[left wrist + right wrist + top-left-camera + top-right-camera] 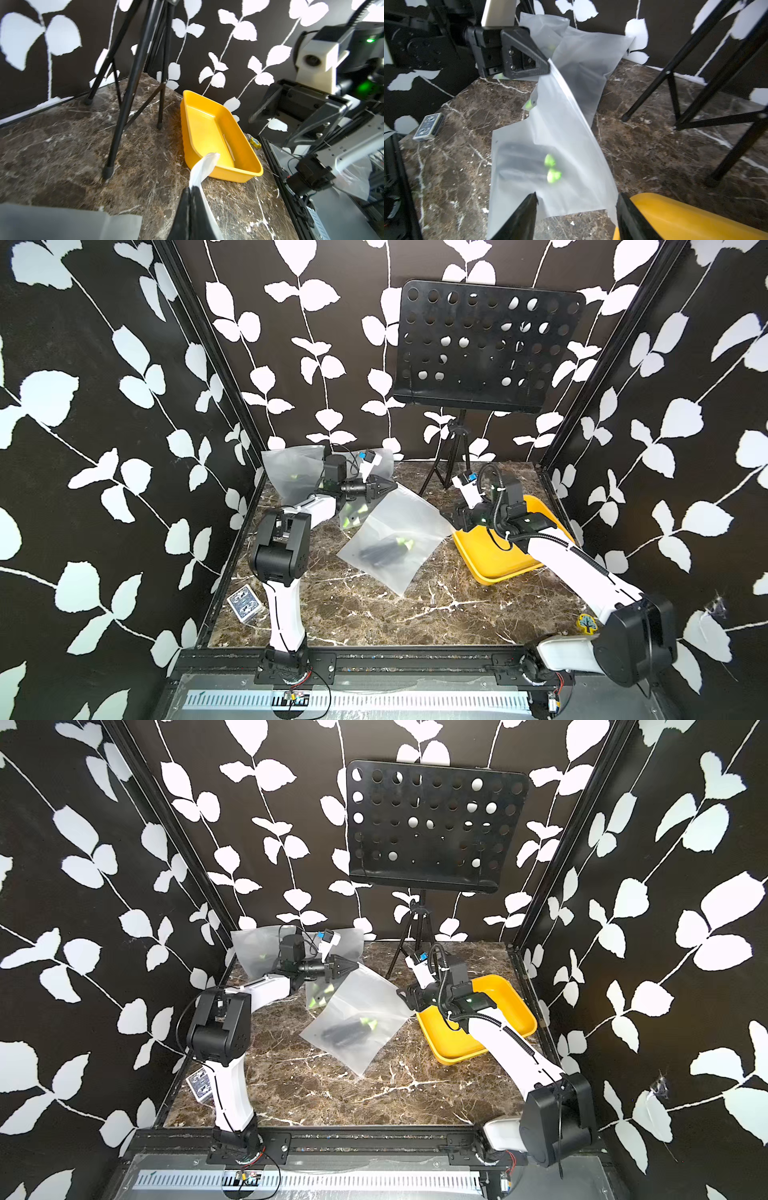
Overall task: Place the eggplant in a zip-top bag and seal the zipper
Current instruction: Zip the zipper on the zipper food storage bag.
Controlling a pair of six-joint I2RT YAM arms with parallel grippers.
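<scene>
The eggplant (384, 551) lay inside the bag (399, 526), just beside the yellow tray (490, 568). The left gripper (390, 486) pinched the bag's edge. The right gripper (577, 195) stood open (holding nothing). It looked like the sealing step: next, squeeze the zipper shut.

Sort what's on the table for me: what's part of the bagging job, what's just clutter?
Job: zip-top bag, eggplant inside it, left gripper pinching its corner, right gripper open beside it.
Lying about: yellow tray, card deck, music stand, other bags at the back.
</scene>
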